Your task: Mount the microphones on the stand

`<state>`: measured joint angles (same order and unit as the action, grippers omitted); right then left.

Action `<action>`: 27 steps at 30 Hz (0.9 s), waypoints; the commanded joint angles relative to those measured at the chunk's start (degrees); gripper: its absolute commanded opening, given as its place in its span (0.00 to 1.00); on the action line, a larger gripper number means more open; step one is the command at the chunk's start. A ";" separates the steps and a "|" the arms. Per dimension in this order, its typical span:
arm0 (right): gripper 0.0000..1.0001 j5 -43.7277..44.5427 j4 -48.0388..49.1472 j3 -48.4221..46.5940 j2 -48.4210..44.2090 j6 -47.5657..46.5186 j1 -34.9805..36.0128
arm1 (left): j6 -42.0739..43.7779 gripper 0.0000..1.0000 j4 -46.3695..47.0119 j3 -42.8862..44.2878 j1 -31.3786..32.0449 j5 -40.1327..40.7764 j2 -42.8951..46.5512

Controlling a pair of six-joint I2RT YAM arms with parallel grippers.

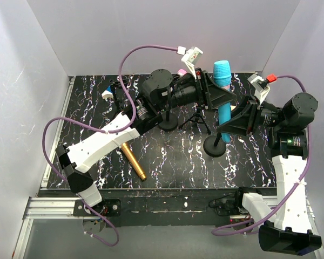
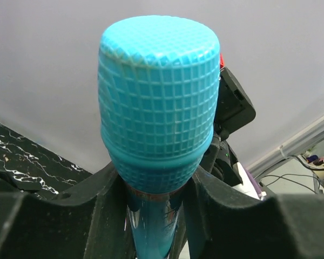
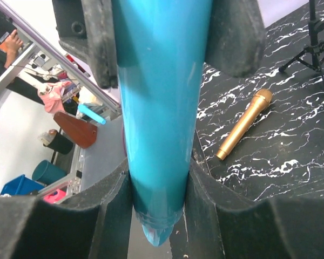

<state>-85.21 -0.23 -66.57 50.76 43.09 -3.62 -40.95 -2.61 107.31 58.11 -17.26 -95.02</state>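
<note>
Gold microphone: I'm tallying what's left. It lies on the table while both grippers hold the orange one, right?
Not orange: the left gripper and right gripper hold the cyan-blue microphone, as the top view shows. The gold microphone does lie on the table.

upright microphone [image 1: 223, 102] by stand base [image 1: 215, 147], second microphone [image 1: 133, 161] lying left

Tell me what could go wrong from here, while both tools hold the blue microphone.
1. The left tool and the right tool both clamp the blue microphone. If the arms move unevenly, it may twist or slip.
2. The left tool grips just under the wide head, where the body narrows, so the grip might slide.
3. The stand close by rests only on a round base; a sideways push could tip it.
</note>
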 commanded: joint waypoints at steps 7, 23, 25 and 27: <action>0.53 -2.07 0.32 -1.28 -0.58 -2.75 0.19 | 2.63 0.00 0.41 -0.69 -1.50 -0.85 5.36; 0.87 -4.88 0.32 -4.62 -3.83 -3.80 -3.32 | 17.73 0.00 -19.78 -1.31 -2.91 11.62 21.80; 0.88 -4.70 0.32 -5.24 -3.92 -3.89 -4.64 | 19.49 0.00 -22.43 -1.31 -2.82 14.52 23.73; 0.88 -4.53 0.32 -6.11 -3.39 -3.80 -6.13 | 20.90 0.00 -24.45 -0.96 -2.82 16.46 25.14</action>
<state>-85.60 -1.30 -69.49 47.13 40.01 -7.55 -25.61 -19.49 104.77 55.35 -7.44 -72.49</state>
